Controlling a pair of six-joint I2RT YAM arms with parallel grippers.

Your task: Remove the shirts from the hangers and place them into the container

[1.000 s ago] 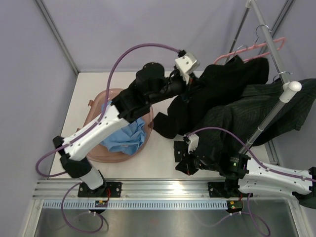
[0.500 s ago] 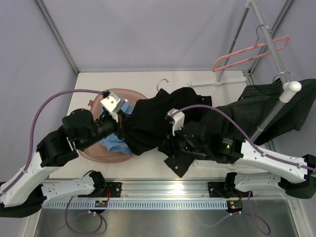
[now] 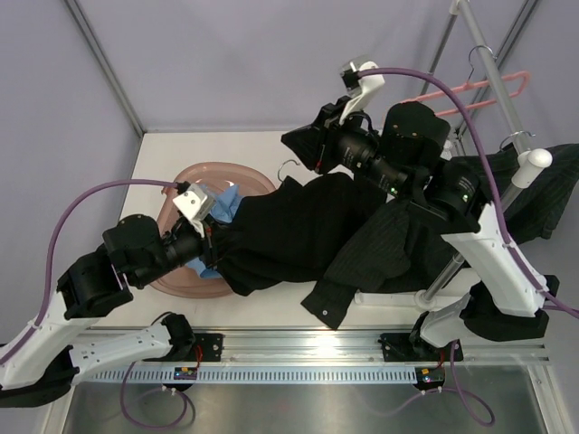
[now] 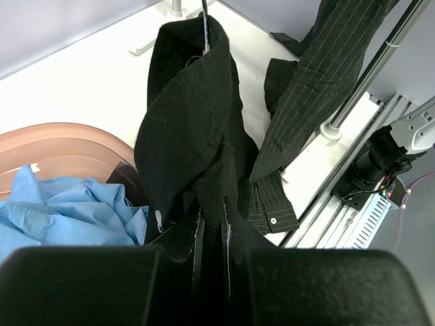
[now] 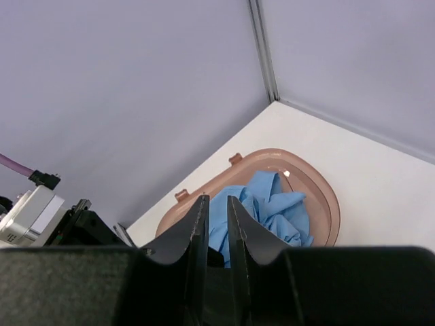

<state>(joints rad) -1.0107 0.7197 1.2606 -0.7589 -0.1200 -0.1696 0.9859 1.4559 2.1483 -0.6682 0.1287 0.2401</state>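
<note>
A second ago the black shirt (image 3: 298,231) was bunched up by the rack, hiding part of the pink hanger (image 3: 470,89); now it is held up above the table and the hanger hangs bare. The left gripper (image 3: 213,237), clamped on the cloth, has drawn back from the rack to the container (image 3: 194,172) rim, and the black shirt now covers part of the light blue shirt (image 3: 226,201). The right gripper (image 3: 298,145) has risen from the front rail to the shirt's far edge, jaws slightly parted, empty

This looks like a robot laboratory cell: plain lilac wall panels (image 3: 271,54) in metal frames, white worktop (image 3: 181,149), robot arms (image 3: 90,285) bolted to the near aluminium rail (image 3: 298,348).
</note>
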